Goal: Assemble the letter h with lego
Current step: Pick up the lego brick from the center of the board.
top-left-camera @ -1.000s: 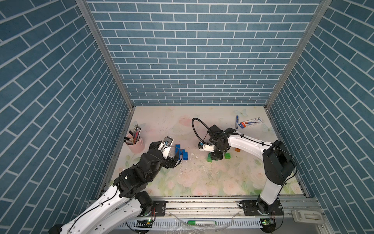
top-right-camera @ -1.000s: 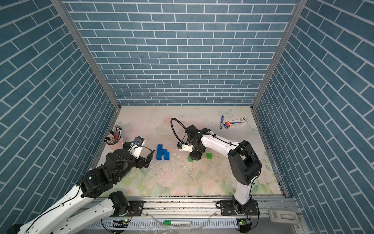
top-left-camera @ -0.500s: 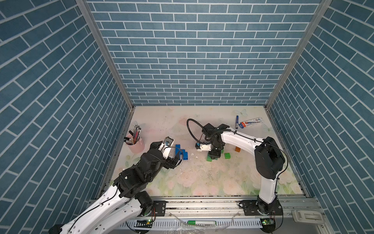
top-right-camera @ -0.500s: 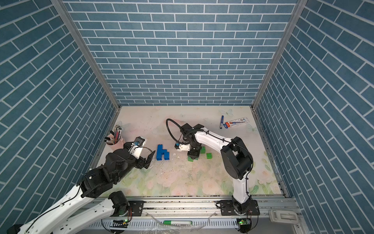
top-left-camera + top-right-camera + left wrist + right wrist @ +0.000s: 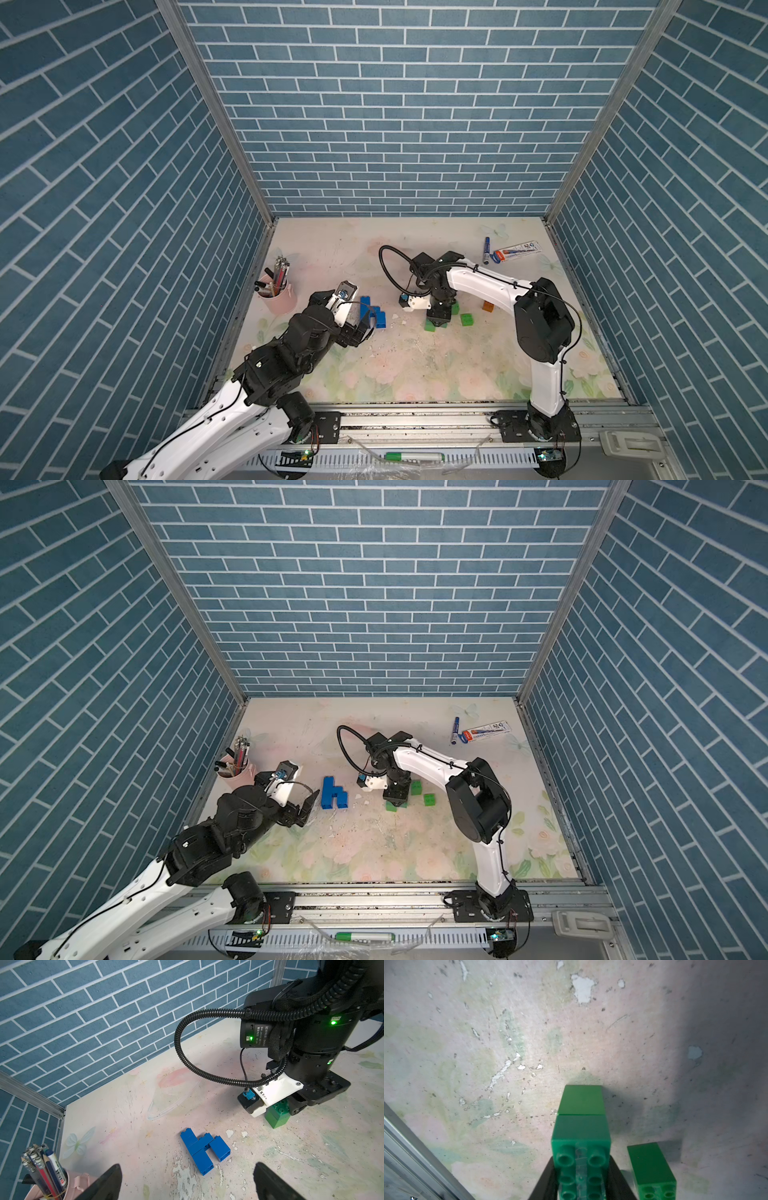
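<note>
1. Blue brick-patterned walls (image 5: 374,604) enclose three sides of a pale floral table (image 5: 374,845), which is scratched and flaked.
2. The blue lego h (image 5: 333,794) lies flat left of centre, just ahead of the left gripper (image 5: 187,1169), whose jaws stand wide apart and empty.
3. The right gripper (image 5: 582,1180) clamps the upper green brick (image 5: 581,1134), stacked on the lower green brick (image 5: 581,1099), which rests on the table.

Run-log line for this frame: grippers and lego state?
left gripper: open, empty | right gripper: shut on green brick stack | blue h: assembled, lying flat
</note>
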Robot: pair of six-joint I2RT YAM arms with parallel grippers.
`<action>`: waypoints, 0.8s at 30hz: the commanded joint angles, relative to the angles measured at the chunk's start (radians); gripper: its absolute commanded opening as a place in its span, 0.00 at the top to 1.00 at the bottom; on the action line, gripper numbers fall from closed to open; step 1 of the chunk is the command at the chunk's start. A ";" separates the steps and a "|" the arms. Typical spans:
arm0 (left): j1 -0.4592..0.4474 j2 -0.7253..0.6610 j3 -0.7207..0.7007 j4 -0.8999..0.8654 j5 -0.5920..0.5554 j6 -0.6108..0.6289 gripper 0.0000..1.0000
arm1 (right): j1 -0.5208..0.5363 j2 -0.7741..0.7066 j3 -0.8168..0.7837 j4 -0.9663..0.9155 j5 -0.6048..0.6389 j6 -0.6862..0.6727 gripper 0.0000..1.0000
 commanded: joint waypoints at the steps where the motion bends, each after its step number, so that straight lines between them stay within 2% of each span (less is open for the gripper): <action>1: 0.003 -0.003 -0.005 0.000 0.006 0.007 0.01 | 0.000 0.015 0.006 0.022 0.029 -0.078 1.00; 5: 0.003 -0.002 -0.006 0.000 0.002 0.008 0.01 | -0.029 -0.016 0.041 0.028 0.025 -0.097 1.00; 12: 0.004 -0.003 -0.006 -0.001 0.005 0.007 0.01 | -0.088 -0.082 0.018 0.055 -0.025 -0.232 1.00; 19: 0.003 -0.002 -0.005 0.000 -0.002 0.010 0.01 | -0.141 -0.074 0.058 0.008 -0.098 -0.294 1.00; 24: 0.003 -0.002 -0.006 0.000 -0.002 0.010 0.01 | -0.158 -0.047 0.079 -0.019 -0.108 -0.321 1.00</action>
